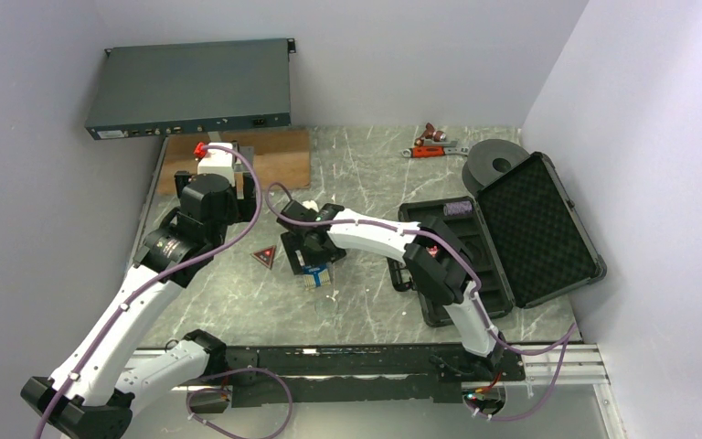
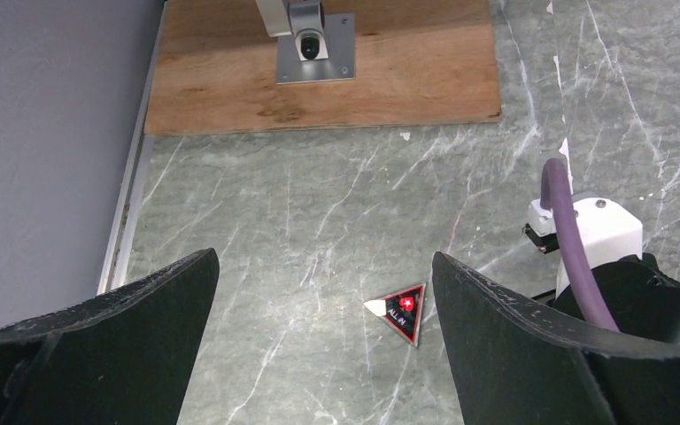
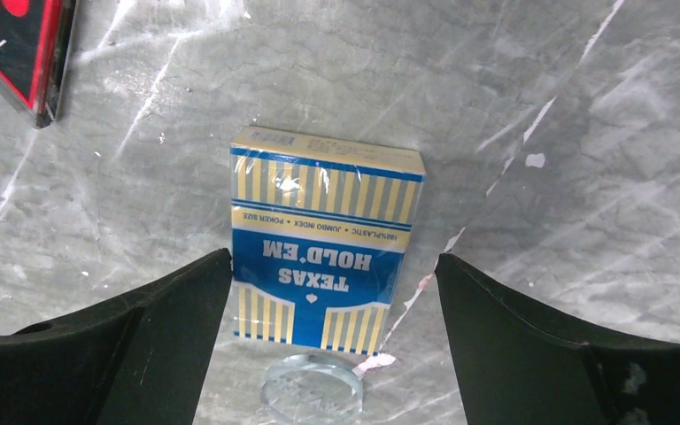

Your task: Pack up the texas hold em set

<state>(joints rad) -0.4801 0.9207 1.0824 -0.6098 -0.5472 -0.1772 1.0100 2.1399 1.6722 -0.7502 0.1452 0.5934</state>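
Note:
The black case (image 1: pixel 548 229) lies open at the right with a purple chip stack (image 1: pixel 458 209) in its foam. The blue-white card box (image 3: pixel 323 235) lies flat on the table. My right gripper (image 3: pixel 332 283) is open over it, a finger on each side of its near end and the left finger close to its edge. A clear disc (image 3: pixel 312 390) rests against the box's near edge. The red triangle (image 2: pixel 401 312) lies on the table well below my raised, open left gripper (image 2: pixel 325 301). Its corner also shows in the right wrist view (image 3: pixel 13 44).
A grey rack unit (image 1: pixel 192 87) stands at the back left. In front of it a wooden board (image 2: pixel 319 88) carries a metal mount (image 2: pixel 312 44). A red-handled tool (image 1: pixel 434 144) and a black spool (image 1: pixel 494 163) lie behind the case. The right arm (image 2: pixel 602 266) is close beside the left gripper.

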